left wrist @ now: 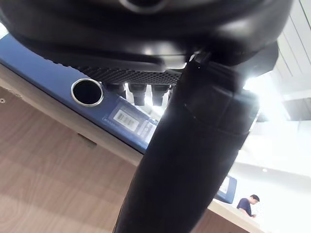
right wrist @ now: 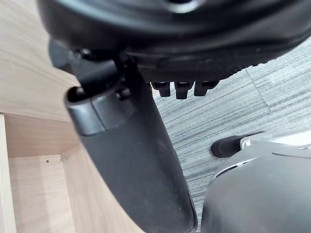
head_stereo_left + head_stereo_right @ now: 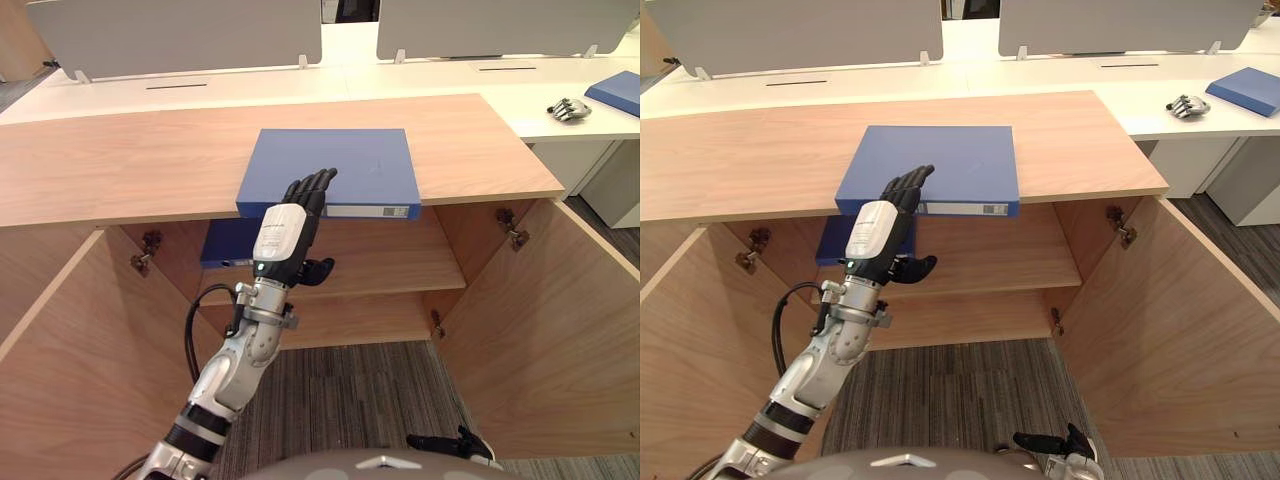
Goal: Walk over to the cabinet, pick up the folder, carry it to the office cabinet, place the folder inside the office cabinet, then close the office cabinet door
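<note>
Blue rigid folder lies flat on the wood-grain cabinet top, with its labelled spine overhanging the front edge. Left hand is at the folder's 7 o'clock: fingers straight, pressed together on the cover, thumb splayed below and clear of it. Right hand hangs low at 5 o'clock, fingers loosely extended, holding nothing.

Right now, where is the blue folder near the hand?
In the left eye view's middle, the blue folder lies on the wooden cabinet top, spine overhanging its front edge, the left hand touching its near edge.
</note>
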